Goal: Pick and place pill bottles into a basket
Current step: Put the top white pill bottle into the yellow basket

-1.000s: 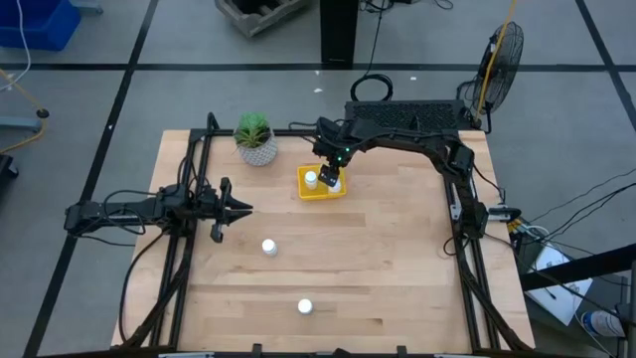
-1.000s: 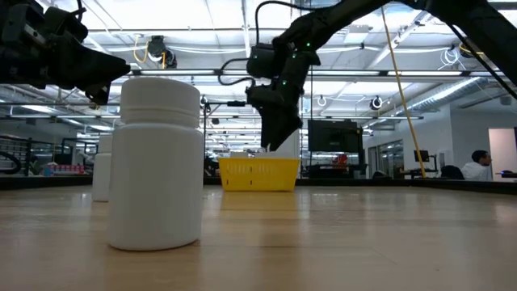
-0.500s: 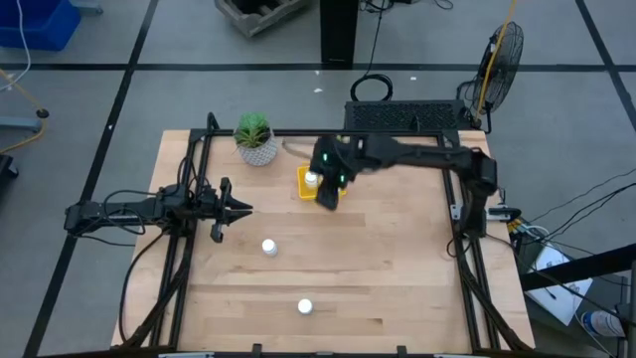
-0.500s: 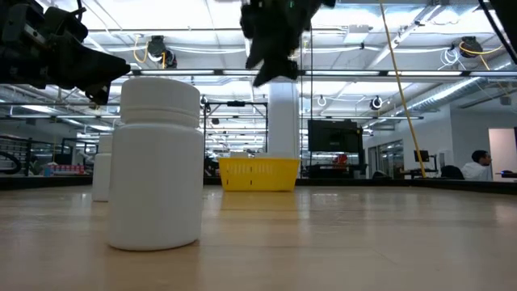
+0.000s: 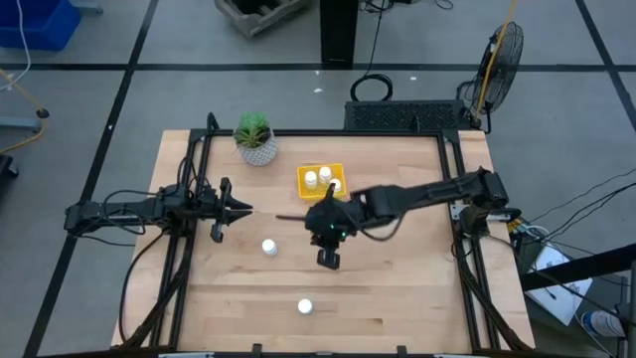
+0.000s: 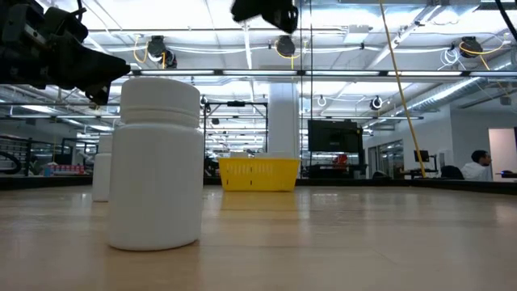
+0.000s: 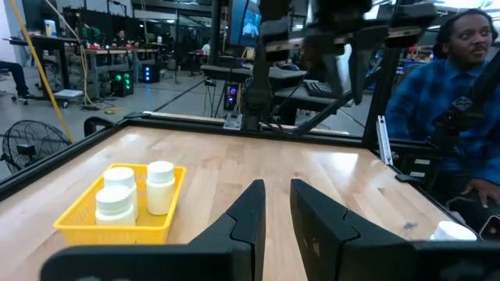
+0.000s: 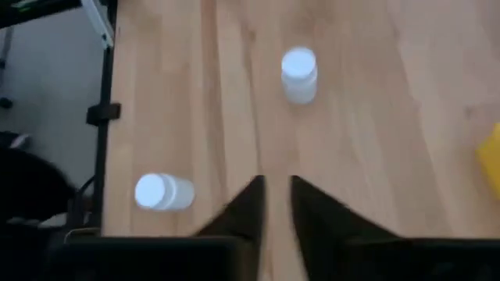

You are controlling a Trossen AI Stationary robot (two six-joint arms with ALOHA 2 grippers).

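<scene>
Pill bottles: three stand in the yellow basket (image 5: pixel 321 182), two are out on the desk (image 5: pixel 397 259).

Three pill bottles (image 5: pixel 323 178) sit upright and close together inside the basket, which lies toward the far side of the desk, just beside the potted plant (image 5: pixel 255 138). One loose bottle (image 5: pixel 268 247) stands near the middle of the desk, and another (image 5: pixel 305 306) stands well apart from it, closer to the near edge. The right gripper (image 5: pixel 329 259) hangs above the middle of the desk, between the basket and the loose bottles, its fingers narrow with only a thin gap and holding nothing. The left gripper (image 5: pixel 241 210) waits over the left side of the desk, fingers narrow and empty as well.
</scene>
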